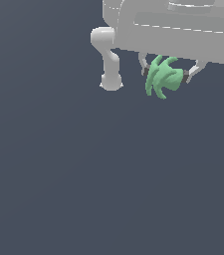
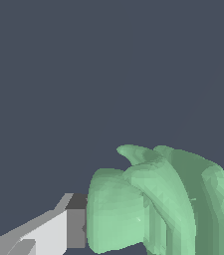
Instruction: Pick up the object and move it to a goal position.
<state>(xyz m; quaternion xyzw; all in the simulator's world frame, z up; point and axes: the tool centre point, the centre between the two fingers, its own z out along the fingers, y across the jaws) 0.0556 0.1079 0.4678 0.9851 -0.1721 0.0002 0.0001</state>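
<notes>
The exterior view looks down steeply from high above onto a plain dark floor (image 1: 83,174), with the arm crowded into its upper edge — the end effector (image 1: 166,74) and the green object (image 1: 162,78) appear small there. The wrist view sits right at the end effector, facing along its fingers (image 2: 58,229) toward the same floor, so close that the object fills its lower half. Both views share the object and the fingers beside it.

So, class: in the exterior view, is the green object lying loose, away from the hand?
No: the green object sits between the fingers of the hand.
</notes>
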